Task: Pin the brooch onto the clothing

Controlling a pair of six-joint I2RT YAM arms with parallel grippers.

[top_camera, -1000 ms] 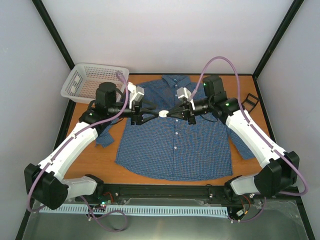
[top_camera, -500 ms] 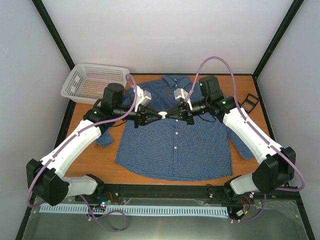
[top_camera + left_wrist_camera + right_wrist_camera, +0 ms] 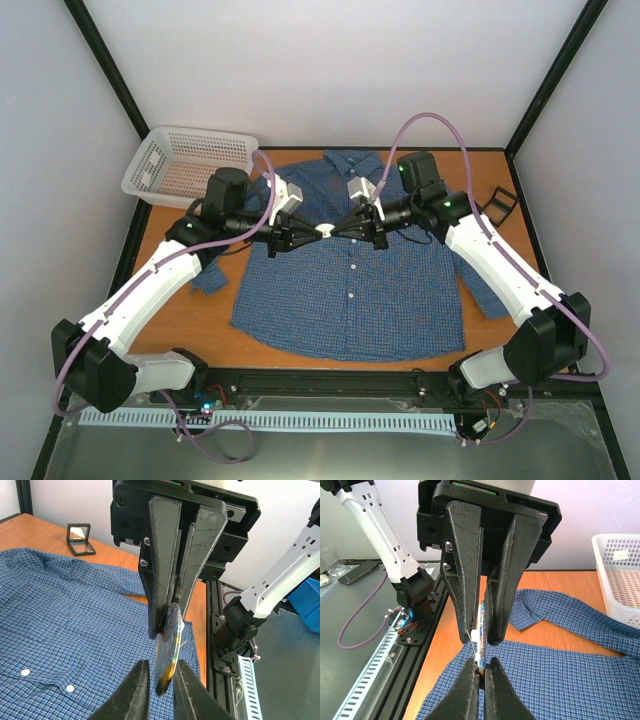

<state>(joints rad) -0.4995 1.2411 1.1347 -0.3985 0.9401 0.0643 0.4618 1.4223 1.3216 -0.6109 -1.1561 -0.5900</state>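
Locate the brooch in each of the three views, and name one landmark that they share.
Top external: the brooch is a pale speck just above centre.
Left wrist: the brooch is a tilted disc, lower centre.
Right wrist: the brooch is a thin edge-on sliver, centre.
Shared landmark: the blue checked shirt, below it in every view.

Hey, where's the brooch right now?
The brooch is mid-air at the centre of the top view, pinched by the right gripper as the left gripper closes around it, above the chest of the blue shirt.

Orange-brown table [image 3: 205, 325] under blue checked shirt [image 3: 350, 290], white basket [image 3: 190, 165], black box [image 3: 503, 203]
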